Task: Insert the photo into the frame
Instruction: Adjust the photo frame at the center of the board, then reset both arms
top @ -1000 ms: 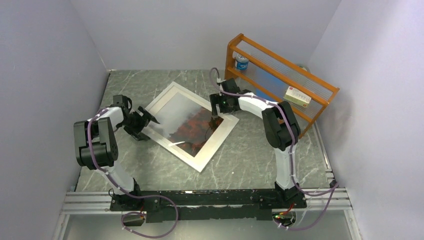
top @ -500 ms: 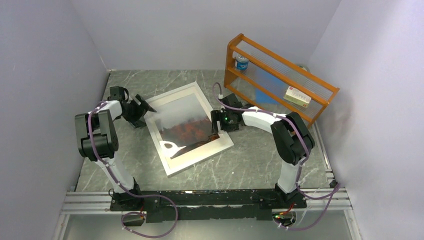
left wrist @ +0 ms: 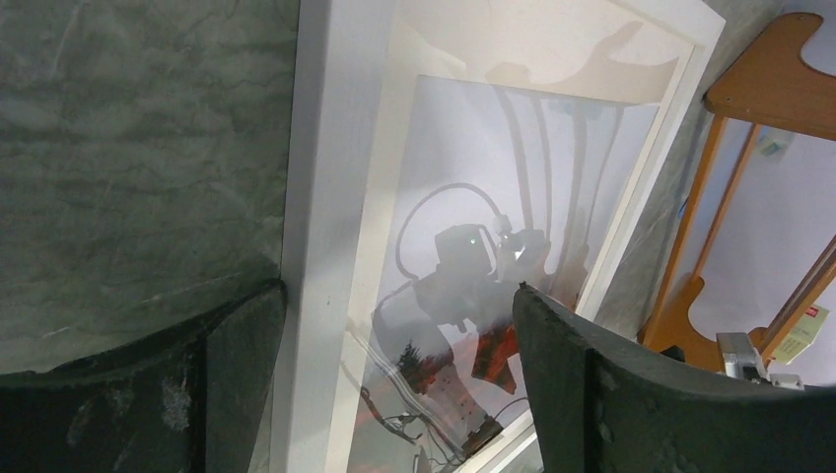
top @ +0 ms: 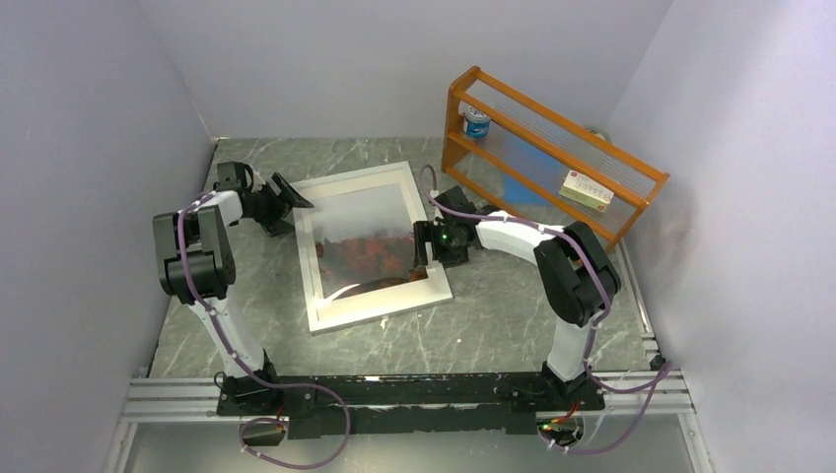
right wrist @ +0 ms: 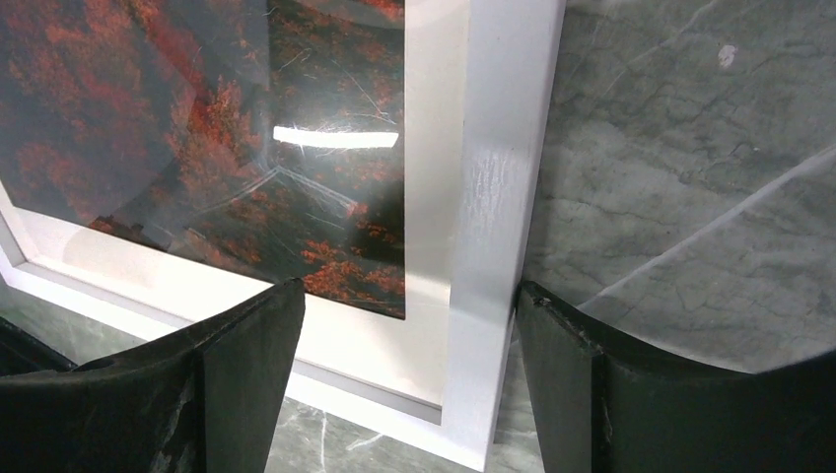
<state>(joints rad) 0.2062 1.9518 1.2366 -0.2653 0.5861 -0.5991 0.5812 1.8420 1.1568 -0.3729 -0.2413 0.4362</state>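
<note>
So the frame (top: 375,310) lay flat on the marble table (top: 513,315) with the photo (top: 367,254) sitting inside it, red foliage end nearer the arms. The left gripper (top: 291,197) was at the far left corner, jaws spread wide across the white border, nothing clamped. The right gripper (top: 422,248) straddled the right border, equally loose.
</note>
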